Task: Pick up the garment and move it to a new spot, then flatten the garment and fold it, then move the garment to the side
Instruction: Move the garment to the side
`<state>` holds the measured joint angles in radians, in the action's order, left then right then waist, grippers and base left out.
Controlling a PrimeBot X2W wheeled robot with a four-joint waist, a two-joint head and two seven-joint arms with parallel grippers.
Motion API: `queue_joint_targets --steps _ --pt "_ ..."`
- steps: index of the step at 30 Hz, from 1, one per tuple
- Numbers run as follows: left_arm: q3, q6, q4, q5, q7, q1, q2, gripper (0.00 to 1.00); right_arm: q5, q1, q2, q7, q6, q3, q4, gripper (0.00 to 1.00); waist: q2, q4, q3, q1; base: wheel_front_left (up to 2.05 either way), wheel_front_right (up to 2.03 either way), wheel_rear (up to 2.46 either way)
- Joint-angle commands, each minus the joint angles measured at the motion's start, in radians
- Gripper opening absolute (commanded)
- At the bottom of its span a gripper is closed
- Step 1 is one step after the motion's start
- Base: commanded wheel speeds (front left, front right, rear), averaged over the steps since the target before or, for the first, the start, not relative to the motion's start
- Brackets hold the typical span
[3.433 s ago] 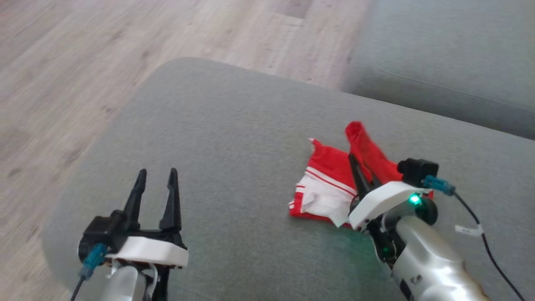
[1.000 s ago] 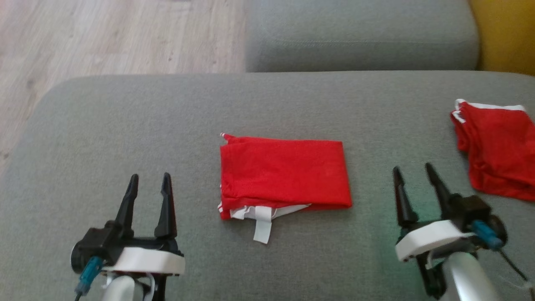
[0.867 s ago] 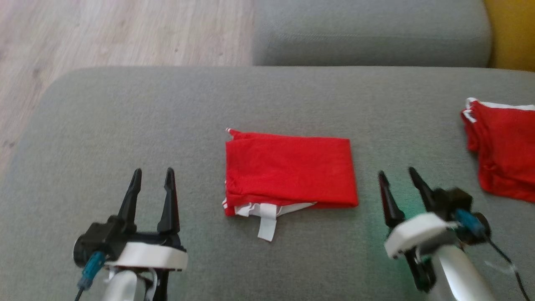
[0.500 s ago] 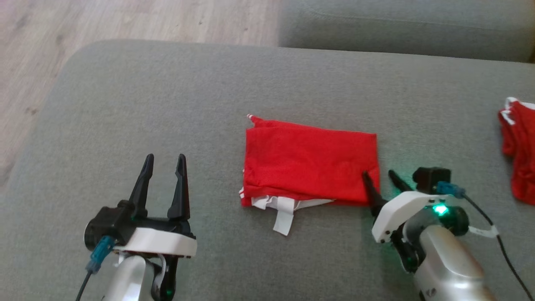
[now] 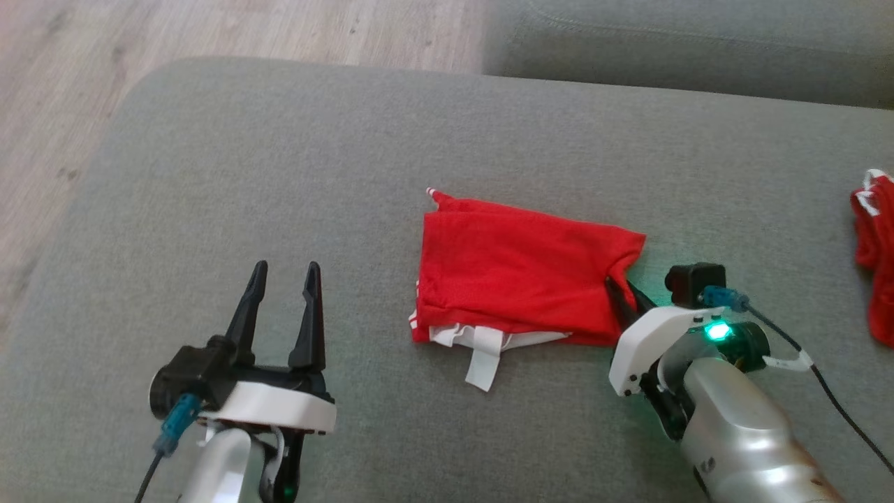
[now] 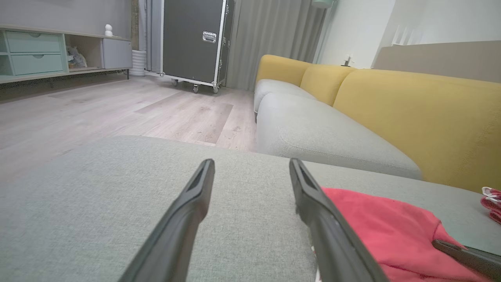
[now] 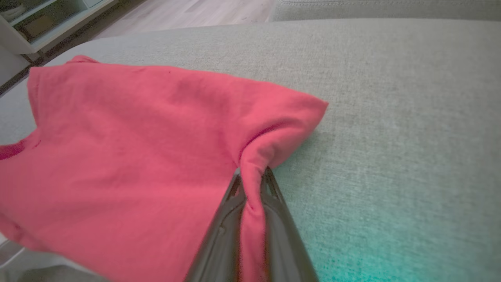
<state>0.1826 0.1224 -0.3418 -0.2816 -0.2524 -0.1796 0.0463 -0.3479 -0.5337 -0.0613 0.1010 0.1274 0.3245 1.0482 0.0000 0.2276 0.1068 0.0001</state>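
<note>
Clamping one folded garment [image 5: 517,272], right gripper [image 5: 624,290] fingers [image 7: 225,231] meet while left gripper [image 5: 283,276] fingers [image 6: 184,219] gape; second garment [image 5: 878,279] lies aside.

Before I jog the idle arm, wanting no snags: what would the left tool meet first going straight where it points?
Likely nothing: the left tool points across bare grey cushion toward its far edge. The red garment lies to its right, off that line; the tool's height is unclear.

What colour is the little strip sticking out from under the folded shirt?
White. The strip pokes out from the red folded garment; the head view shows it best.
</note>
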Motion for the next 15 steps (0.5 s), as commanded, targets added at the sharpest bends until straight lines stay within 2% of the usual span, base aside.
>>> queue_joint_targets --steps 1,8,15 --pt "-0.023 -0.006 0.028 0.007 -0.009 -0.042 0.004 1.0 0.035 -0.032 0.011 0.049 0.003 0.034 0.006 0.0 0.0 -0.014 -0.015 -0.0001 0.0 0.0 0.0" --pt "-0.007 -0.012 0.035 0.009 -0.009 -0.02 0.004 1.0 0.165 -0.067 -0.004 0.134 0.003 0.046 0.039 0.0 0.0 -0.072 -0.058 -0.0001 0.0 0.0 0.0" --pt "0.024 -0.026 0.062 0.002 -0.009 0.0 0.004 1.0 0.286 -0.095 -0.097 0.156 0.003 0.088 -0.027 0.0 0.0 -0.178 -0.091 -0.0001 0.0 0.0 0.0"
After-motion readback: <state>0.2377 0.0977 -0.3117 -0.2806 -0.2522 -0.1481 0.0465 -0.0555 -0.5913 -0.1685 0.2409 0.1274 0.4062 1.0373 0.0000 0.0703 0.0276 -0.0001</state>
